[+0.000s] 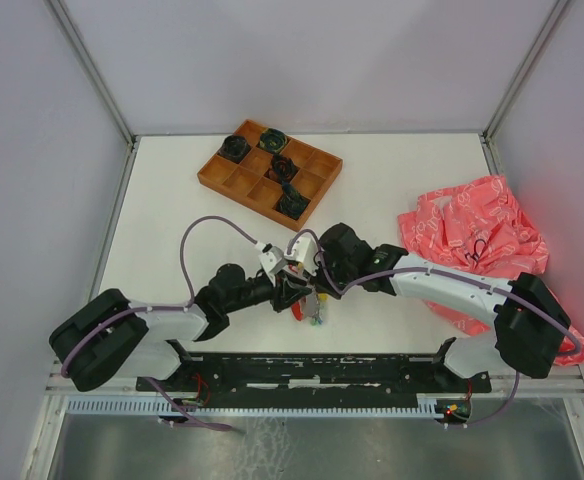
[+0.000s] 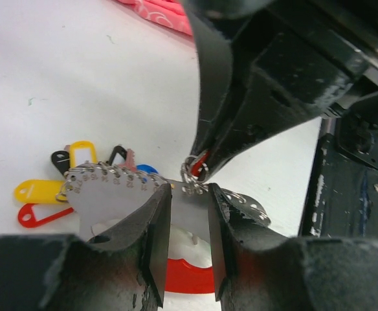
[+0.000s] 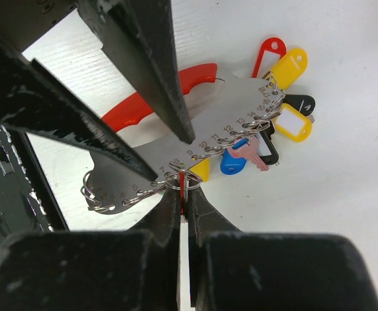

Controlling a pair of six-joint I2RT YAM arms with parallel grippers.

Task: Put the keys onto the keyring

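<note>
Right gripper [image 3: 182, 194]: jaws closed on the red-tagged key [image 2: 200, 162], whose split ring protrudes just past the fingertips. The ring is touching the numbered edge of the keyring [image 3: 241, 103], at about hole 7 or 8 (the engraving is only partly legible).

Left gripper [image 2: 189, 194]: jaws are set narrowly apart, with the grey plate of the keyring seen in the gap and extending beyond both fingers. The plate is not actually clamped. The red handle [image 3: 137, 107] of the keyring lies behind these fingertips, towards the wrist. The right gripper's tips are just ahead of the left jaws, nearly touching.

The other keys [image 3: 291, 68] (yellow, red, black and blue tags) hang from split rings along the numbered edge of the plate, well apart from both pairs of jaws.

A wooden tray [image 1: 212, 172] with dark coiled bundles [image 1: 235, 148] and a pink bag [image 1: 467, 235] are seen far from both grippers.
</note>
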